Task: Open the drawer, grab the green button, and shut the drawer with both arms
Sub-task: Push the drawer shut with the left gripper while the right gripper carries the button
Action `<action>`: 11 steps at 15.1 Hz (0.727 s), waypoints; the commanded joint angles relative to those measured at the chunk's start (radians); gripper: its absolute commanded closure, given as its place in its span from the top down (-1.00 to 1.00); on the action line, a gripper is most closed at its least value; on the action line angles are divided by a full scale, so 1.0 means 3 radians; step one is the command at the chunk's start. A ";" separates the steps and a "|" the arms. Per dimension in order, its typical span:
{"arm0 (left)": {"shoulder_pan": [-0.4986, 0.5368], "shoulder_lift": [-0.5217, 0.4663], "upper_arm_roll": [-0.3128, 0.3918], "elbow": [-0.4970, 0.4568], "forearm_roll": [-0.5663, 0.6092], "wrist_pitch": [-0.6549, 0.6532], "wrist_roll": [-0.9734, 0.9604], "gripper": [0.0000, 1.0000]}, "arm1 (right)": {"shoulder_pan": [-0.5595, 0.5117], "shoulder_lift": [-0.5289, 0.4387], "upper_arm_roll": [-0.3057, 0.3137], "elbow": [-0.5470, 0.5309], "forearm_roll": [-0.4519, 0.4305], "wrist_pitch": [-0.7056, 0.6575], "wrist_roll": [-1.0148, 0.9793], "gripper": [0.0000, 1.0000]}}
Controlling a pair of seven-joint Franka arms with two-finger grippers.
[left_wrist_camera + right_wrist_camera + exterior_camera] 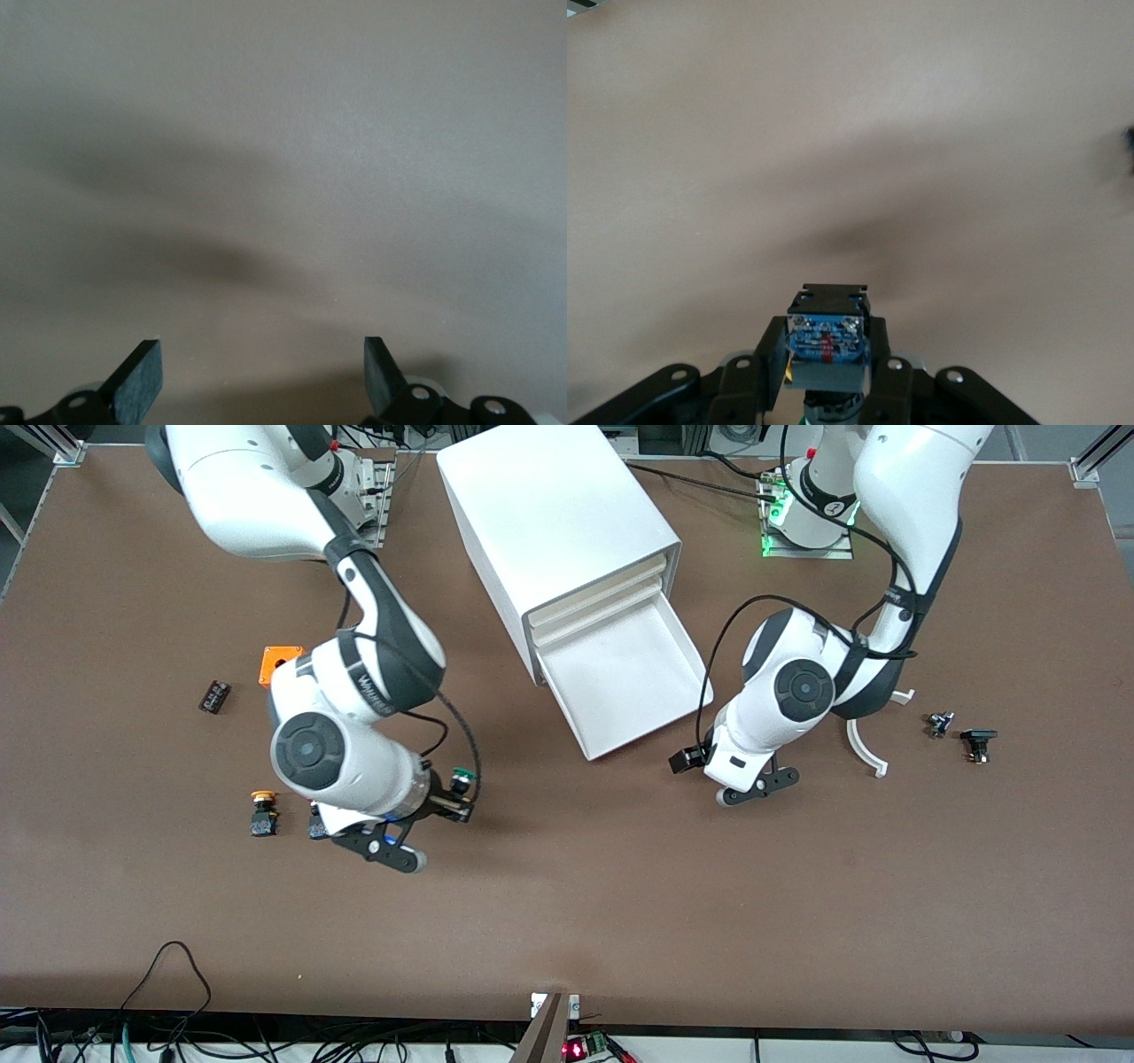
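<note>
The white cabinet [567,531] lies at the middle of the table with one drawer [620,682] pulled out toward the front camera; the tray looks empty. My right gripper [454,797] is shut on the green-capped button [461,780], over bare table toward the right arm's end. In the right wrist view the button's blue base [824,340] sits between the fingers [766,367], and my right gripper [826,372] is closed round its body. My left gripper [684,760] is open and empty over bare table beside the drawer's front corner. The left wrist view shows my left gripper [262,381] with its fingertips [140,379] wide apart.
A yellow-capped button [262,813] and another small part [316,828] stand near the right arm. An orange block [279,662] and a small black part [214,696] lie farther back. A white curved piece [864,748] and two small black parts [941,724] [978,742] lie toward the left arm's end.
</note>
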 commanded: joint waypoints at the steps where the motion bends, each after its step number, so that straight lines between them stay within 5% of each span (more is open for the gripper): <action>1: -0.0175 0.0002 0.0027 -0.0130 0.0175 0.0175 -0.0480 1.00 | -0.0204 -0.0068 0.0070 -0.0003 0.0062 -0.0102 -0.0603 -1.00; 11: -0.0461 -0.0033 0.0007 -0.0385 0.0181 0.0129 -0.0757 1.00 | -0.0695 -0.0032 0.0039 -0.0662 0.0021 0.0562 -0.1612 -1.00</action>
